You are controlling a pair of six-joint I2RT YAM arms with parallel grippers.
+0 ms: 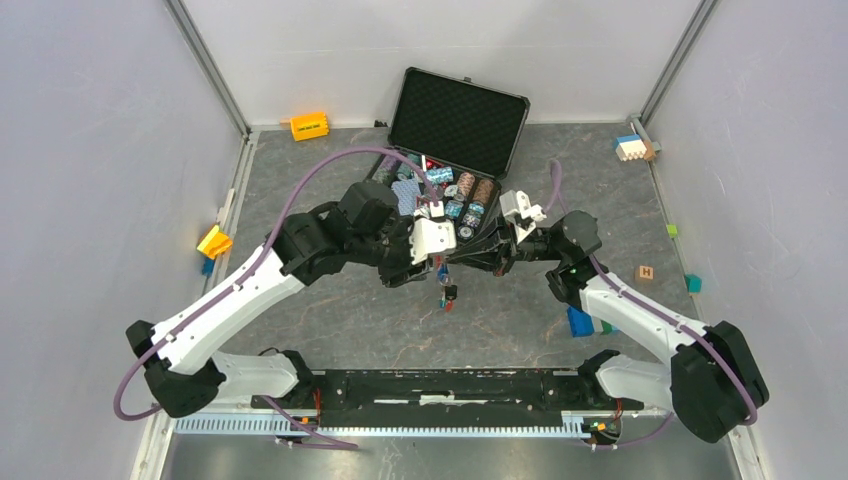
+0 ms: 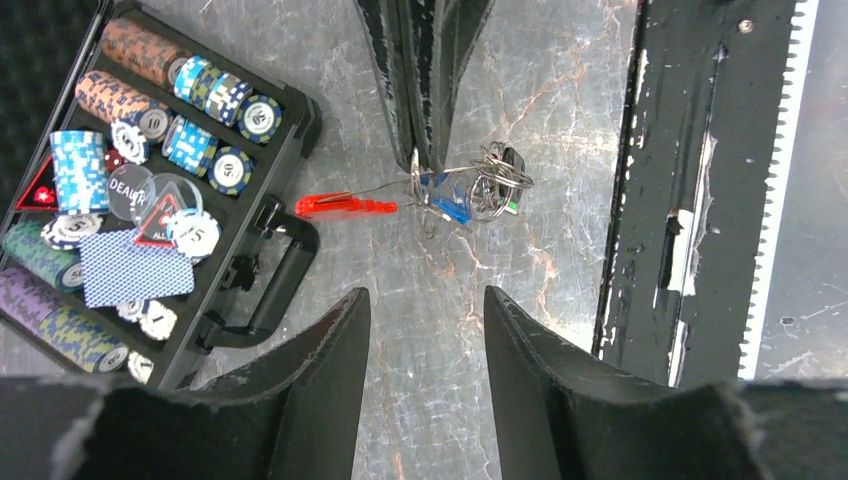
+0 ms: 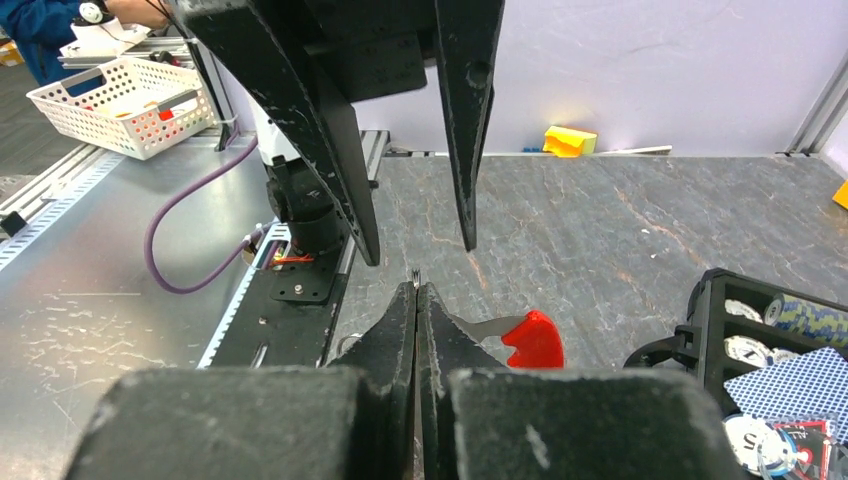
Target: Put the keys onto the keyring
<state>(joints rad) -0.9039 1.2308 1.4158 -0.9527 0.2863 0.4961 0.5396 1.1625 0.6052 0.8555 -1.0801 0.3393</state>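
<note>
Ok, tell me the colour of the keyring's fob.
The keyring's fob is bright red; it shows best in the right wrist view.

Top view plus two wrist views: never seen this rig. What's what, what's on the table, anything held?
Two robot arms are bolted at the near edge of a table. The top view looks down from above and behind them. The other two pictures come from a camera on each wrist, so each shows its own black fingers at the bottom and the other arm's fingers coming in from the top.

On the table are an open poker case with chips, and toy blocks near the walls.

The right gripper is shut on the thin wire of the keyring. Its red fob sticks out to one side and the keys are bunched on the other. The left gripper faces it, open and holding nothing.
</note>
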